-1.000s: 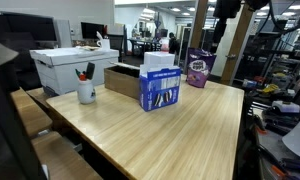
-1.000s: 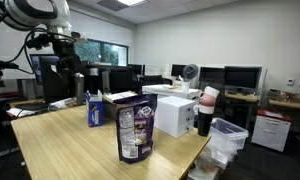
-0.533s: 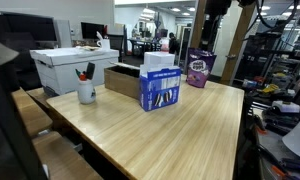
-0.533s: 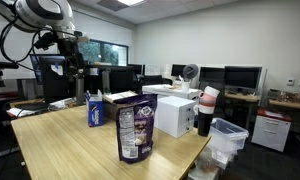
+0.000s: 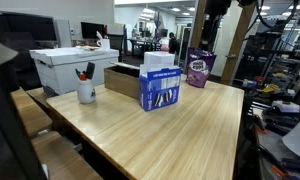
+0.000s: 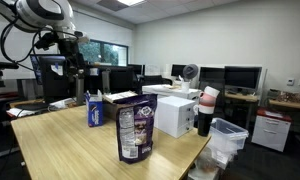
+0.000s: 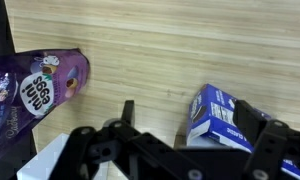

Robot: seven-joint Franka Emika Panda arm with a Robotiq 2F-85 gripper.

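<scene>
The fingers (image 7: 127, 108) stand spread as wide as they go, with nothing between them but air. The gripper (image 7: 195, 122) hangs high over the table (image 7: 160, 45), touching nothing.

In the wrist view the bag (image 7: 38, 92), purple and glossy, sits at 9 o'clock from the gripper. The box (image 7: 222, 116), blue with white print, sits at 3 o'clock, close under the finger on that side. Bare wood lies between bag and box, and they are well apart. A white box (image 7: 48, 166) shows at 7 o'clock, at the frame's lower edge.

In an exterior view the arm (image 5: 218, 8) comes in at 12 o'clock, above the bag (image 5: 198, 70), which stands upright near the table's far edge. The box (image 5: 160, 88) stands at 8 o'clock from the bag. A carton (image 5: 120, 78) sits just beside the box at 9 o'clock, and a mug (image 5: 86, 93) with pens stands further out the same way.

In an exterior view the arm (image 6: 45, 12) is at 10 o'clock, with the bag (image 6: 135, 130) nearest the camera.
</scene>
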